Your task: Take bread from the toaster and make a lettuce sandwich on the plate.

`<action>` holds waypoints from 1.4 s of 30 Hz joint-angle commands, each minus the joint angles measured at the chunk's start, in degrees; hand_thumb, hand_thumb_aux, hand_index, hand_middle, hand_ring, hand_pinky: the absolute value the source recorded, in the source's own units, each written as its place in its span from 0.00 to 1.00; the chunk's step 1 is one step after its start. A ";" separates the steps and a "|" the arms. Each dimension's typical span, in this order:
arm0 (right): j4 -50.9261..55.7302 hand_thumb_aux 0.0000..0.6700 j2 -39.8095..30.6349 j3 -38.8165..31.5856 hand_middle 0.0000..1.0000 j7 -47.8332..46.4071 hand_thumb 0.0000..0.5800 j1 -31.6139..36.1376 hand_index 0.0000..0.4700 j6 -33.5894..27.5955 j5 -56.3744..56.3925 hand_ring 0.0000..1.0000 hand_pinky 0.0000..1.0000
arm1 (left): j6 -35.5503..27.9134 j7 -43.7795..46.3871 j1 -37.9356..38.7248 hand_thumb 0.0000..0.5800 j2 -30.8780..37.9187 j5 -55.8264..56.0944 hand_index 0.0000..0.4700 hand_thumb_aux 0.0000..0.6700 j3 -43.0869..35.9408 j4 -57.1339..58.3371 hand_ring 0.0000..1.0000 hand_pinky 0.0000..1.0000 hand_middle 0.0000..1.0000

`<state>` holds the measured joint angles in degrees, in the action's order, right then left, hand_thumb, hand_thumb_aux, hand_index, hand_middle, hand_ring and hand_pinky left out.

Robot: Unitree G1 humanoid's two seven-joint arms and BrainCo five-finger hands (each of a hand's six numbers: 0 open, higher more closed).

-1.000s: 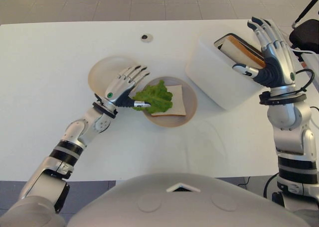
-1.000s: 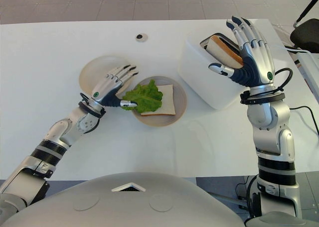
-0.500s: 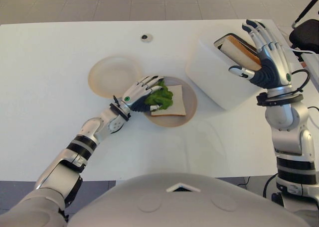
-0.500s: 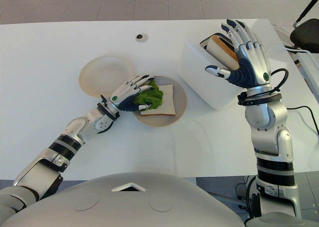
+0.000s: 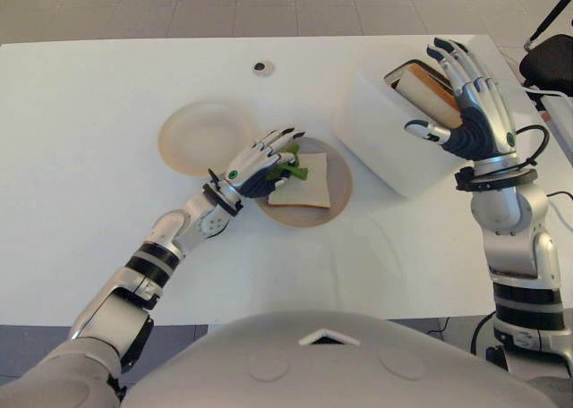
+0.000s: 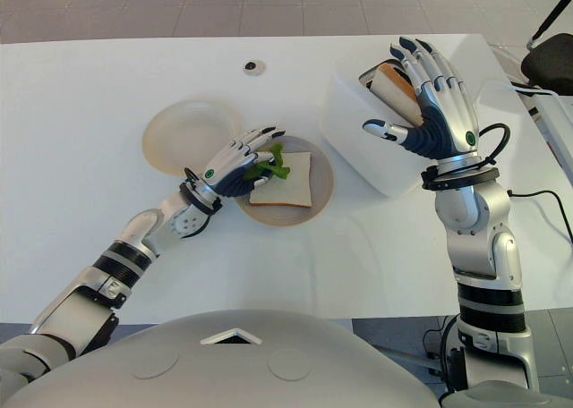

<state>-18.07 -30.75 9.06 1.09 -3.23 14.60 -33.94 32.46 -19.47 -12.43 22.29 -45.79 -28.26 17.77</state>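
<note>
**Left hand over the lettuce, right hand at the toaster**

The left hand (image 5: 253, 165) lies over the left part of the plate (image 5: 304, 220), which stands near the middle of the worktop (image 5: 89, 113). It covers most of the lettuce (image 5: 286, 169); a small green bunch peeks out at its right edge. Whether the hand grips the leaf or merely rests on it cannot be told. The lettuce touches the left edge of the slice (image 5: 306, 179), which lies flat on the right part of the plate.

The toaster (image 5: 380, 131), a white box, sits to the right of the plate and tilted, its slot turned toward the right hand (image 5: 472, 113). The bread (image 5: 428, 88) sticks up out of the slot, brown crust showing. The right hand is released: its fingers are stretched out, uncurled, along the right side of the bread, and the thumb juts left over the toaster's wall, apart from the bread. It grasps nothing.

A second plate (image 5: 201, 135), pale, lies just beside the first, to its far left, their rims near each other. A small dark disc (image 5: 260, 66) sits farther back on the worktop, well apart from both plates.
</note>
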 commanded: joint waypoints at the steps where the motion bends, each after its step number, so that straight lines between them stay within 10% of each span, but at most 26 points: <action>1: 0.42 0.00 0.03 -0.35 0.00 0.07 0.00 0.50 0.00 -0.05 -0.47 0.00 0.00 | 0.73 2.82 -0.09 0.99 -2.37 1.86 0.88 0.88 -1.25 0.91 0.00 0.00 0.00; 6: 0.71 0.00 -0.44 0.06 0.00 0.36 0.00 0.30 0.00 0.03 -0.70 0.00 0.00 | 0.34 5.39 -0.12 0.71 -2.87 0.81 0.46 0.46 -2.43 2.58 0.00 0.00 0.00; 9: 0.14 0.00 -1.08 2.14 0.00 0.61 0.00 0.16 0.00 -0.30 -0.07 0.00 0.00 | -0.02 7.34 0.70 0.00 -2.22 0.81 0.00 0.00 -2.89 3.32 0.00 0.00 0.00; 24: 13.35 0.00 -10.08 3.13 0.00 -1.74 0.01 -0.45 0.00 -4.57 -5.67 0.00 0.00 | 1.16 -5.11 8.51 0.00 -2.12 6.77 0.00 0.00 11.89 -17.70 0.00 0.00 0.00; 26: 12.00 0.10 -10.46 2.66 0.00 -2.39 0.19 -1.11 0.10 -3.87 -5.02 0.00 0.00 | 2.25 -5.05 9.61 0.00 -2.06 9.46 0.00 0.00 13.99 -18.60 0.00 0.00 0.00; 28: 10.76 0.39 -10.97 2.66 0.00 -2.80 0.63 -1.30 0.39 -3.12 -4.23 0.00 0.00 | 2.79 -5.02 10.43 0.00 -2.22 11.43 0.00 0.00 15.99 -19.01 0.00 0.00 0.00; 29: 9.98 0.38 -11.11 2.87 0.00 -2.94 0.62 -1.53 0.38 -2.78 -3.73 0.00 0.00 | 2.98 -4.86 10.75 0.00 -2.45 12.43 0.00 0.00 16.88 -19.09 0.00 0.00 0.00; 30: 9.09 0.72 -11.17 3.34 0.15 -2.98 0.92 -1.99 0.72 -2.57 -3.25 0.15 0.15 | 3.13 -4.39 11.05 0.00 -2.79 13.66 0.00 0.00 17.55 -19.22 0.00 0.00 0.00; 31: 8.39 1.00 -11.21 3.74 0.54 -3.15 1.00 -2.40 1.00 -2.47 -2.90 0.54 0.54 | 3.20 -3.98 11.33 0.00 -3.11 14.66 0.00 0.00 18.14 -19.29 0.00 0.00 0.00; 33: 7.44 0.78 -11.34 4.56 0.51 -3.57 0.95 -2.97 0.78 -2.25 -2.18 0.51 0.51 | 3.35 -2.89 11.76 0.00 -3.56 16.69 0.00 0.00 19.00 -19.02 0.00 0.00 0.00; 37: 6.77 0.74 -12.11 4.56 0.51 -5.05 0.93 -3.66 0.74 -1.90 -1.42 0.51 0.51 | 3.24 -1.57 12.16 0.00 -4.21 17.49 0.00 0.00 20.03 -19.18 0.00 0.00 0.00; 40: 6.95 1.00 -12.30 4.57 0.55 -5.60 1.00 -3.90 1.00 -1.54 -1.26 0.55 0.55 | 3.24 -0.54 12.24 0.00 -4.74 17.66 0.00 0.00 20.33 -19.02 0.00 0.00 0.00; 42: 6.69 1.00 -12.03 5.17 0.97 -4.99 1.00 -3.38 1.00 -1.32 -0.98 0.97 0.97 | 3.31 -0.18 12.36 0.00 -5.04 17.37 0.00 0.00 20.52 -18.94 0.00 0.00 0.00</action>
<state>-11.38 -42.24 13.93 -3.26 -5.93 13.00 -35.81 35.83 -20.44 -0.59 17.62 -28.34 -8.36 -0.96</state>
